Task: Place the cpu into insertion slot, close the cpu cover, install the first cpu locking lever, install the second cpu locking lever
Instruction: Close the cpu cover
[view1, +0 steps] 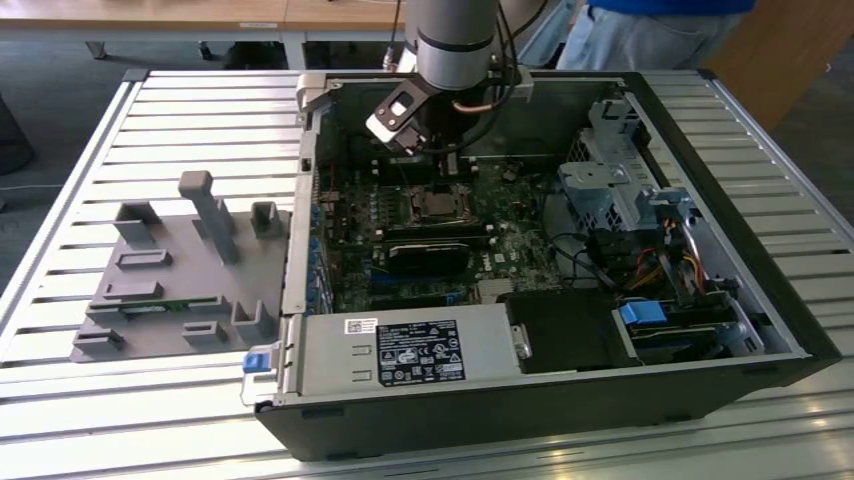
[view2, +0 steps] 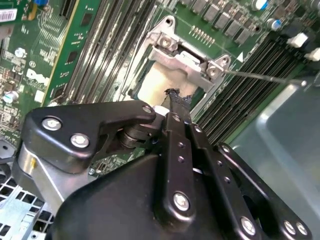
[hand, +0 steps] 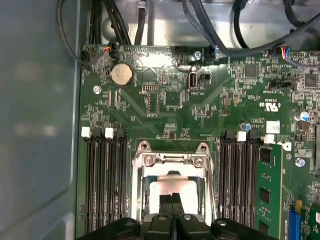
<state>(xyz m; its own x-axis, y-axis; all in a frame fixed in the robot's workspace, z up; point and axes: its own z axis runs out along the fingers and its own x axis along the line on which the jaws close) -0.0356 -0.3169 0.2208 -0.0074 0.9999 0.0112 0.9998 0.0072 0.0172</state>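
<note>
The pale silver cpu (hand: 172, 189) is lying flat in the insertion slot (hand: 136, 180) (silver-rimmed, on the green board), showing through the lowered cpu cover (hand: 172, 160).

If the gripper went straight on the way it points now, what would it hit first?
Most likely the cpu, its pale face showing through the window of the cpu cover. The gripper hangs right over it in both wrist views; the gap is unclear.

Green circuit board (hand: 165, 107) w/ black memory slots (hand: 105, 185); silver cpu cover (hand: 172, 161); pale grey cpu (hand: 172, 184); black gripper (view2: 175, 99); grey fixture (view1: 174, 270) on white slatted table (view1: 80, 180).
</note>
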